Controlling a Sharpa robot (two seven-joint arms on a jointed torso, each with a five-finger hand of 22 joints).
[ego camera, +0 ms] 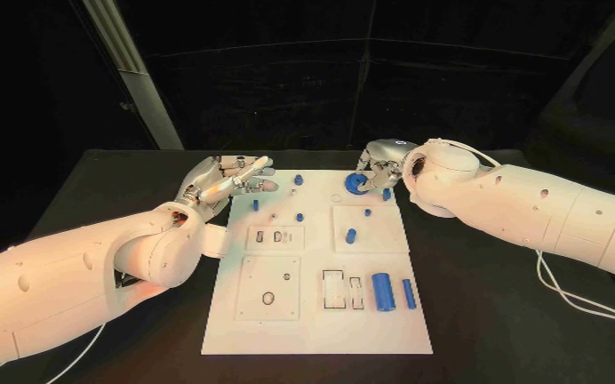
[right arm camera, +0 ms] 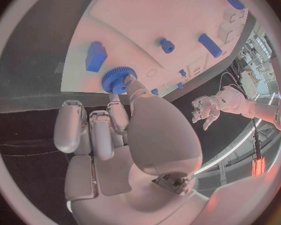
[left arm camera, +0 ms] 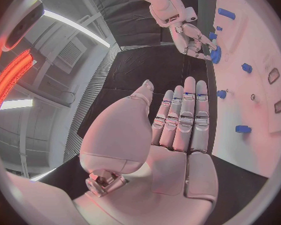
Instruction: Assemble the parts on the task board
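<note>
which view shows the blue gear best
The right wrist view: the gear is close, its toothed rim plain, at the right hand's fingertips. The head view shows it small, partly hidden by that hand. The left wrist view shows it far off.

robot lab, black table (ego camera: pixel 487 313), dark curtained backdrop, ceiling strip lights (left arm camera: pixel 75 27)

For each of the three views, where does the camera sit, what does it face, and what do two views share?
Head view: on the robot's head, looking down at the task board; both arms enter.
Left wrist view: behind the left hand, fingers straight, facing the board's edge.
Right wrist view: behind the right hand, touching the blue gear.
Shared: the gear shows in every view; each wrist view also shows the other hand.
</note>
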